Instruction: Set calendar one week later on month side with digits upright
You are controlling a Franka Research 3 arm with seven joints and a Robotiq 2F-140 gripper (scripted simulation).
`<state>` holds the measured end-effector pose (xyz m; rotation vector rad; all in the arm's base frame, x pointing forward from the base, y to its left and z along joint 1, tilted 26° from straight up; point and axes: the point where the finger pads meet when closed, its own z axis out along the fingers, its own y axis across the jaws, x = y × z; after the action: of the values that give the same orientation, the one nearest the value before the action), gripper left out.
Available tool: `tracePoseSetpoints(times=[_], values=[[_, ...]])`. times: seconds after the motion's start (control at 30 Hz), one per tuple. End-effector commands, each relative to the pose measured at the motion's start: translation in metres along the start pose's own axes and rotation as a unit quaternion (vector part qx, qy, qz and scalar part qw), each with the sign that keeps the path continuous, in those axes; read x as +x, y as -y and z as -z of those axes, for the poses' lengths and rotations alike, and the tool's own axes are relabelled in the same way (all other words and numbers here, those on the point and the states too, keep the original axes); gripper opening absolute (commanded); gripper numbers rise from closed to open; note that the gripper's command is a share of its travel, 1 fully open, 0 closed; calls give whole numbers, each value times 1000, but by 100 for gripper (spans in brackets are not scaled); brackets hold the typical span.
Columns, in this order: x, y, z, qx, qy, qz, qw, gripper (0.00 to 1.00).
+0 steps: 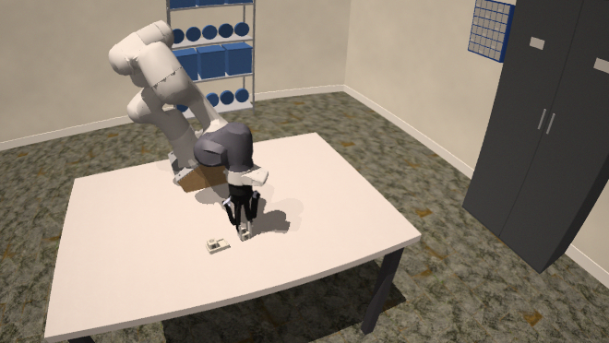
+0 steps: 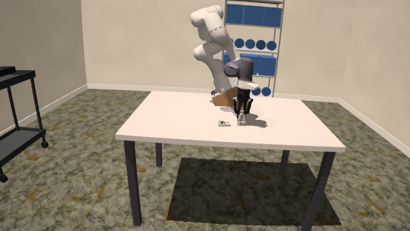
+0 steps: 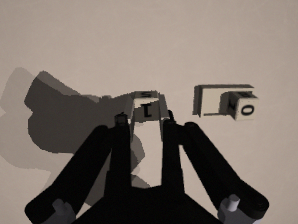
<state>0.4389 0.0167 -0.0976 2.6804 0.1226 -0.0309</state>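
Observation:
A small pale tray (image 1: 224, 242) (image 2: 227, 124) (image 3: 208, 100) lies flat on the white table (image 1: 138, 258) (image 2: 186, 124). One pale cube (image 1: 212, 243) (image 2: 221, 123) (image 3: 241, 104) stands in one end of the tray; in the wrist view it shows a "0". The tray's other place is empty. My gripper (image 1: 244, 234) (image 2: 241, 122) (image 3: 146, 104) points straight down just to the right of the tray. It is shut on the second cube (image 1: 244, 235) (image 3: 148, 110), which is down at the table top with a dark digit mark on its upper face.
A brown block (image 1: 203, 179) (image 2: 224, 99) sits at the arm's base behind the gripper. A dark cabinet (image 1: 544, 138) stands to the right of the table, a shelf with blue boxes (image 1: 212, 55) behind, and a black cart (image 2: 15, 118) to the left.

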Motion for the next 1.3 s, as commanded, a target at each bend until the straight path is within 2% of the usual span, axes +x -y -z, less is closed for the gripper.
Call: tracePoseSetpoints(times=[0.0, 0.17, 0.6, 1.03, 1.27], values=[[1, 0, -1, 0, -1, -2, 1000, 16], [1, 0, -1, 0, -1, -2, 1000, 16], [1, 0, -1, 0, -1, -2, 1000, 28], [1, 0, 0, 0, -1, -2, 1000, 28], [1, 0, 10, 0, -1, -2, 1000, 28]])
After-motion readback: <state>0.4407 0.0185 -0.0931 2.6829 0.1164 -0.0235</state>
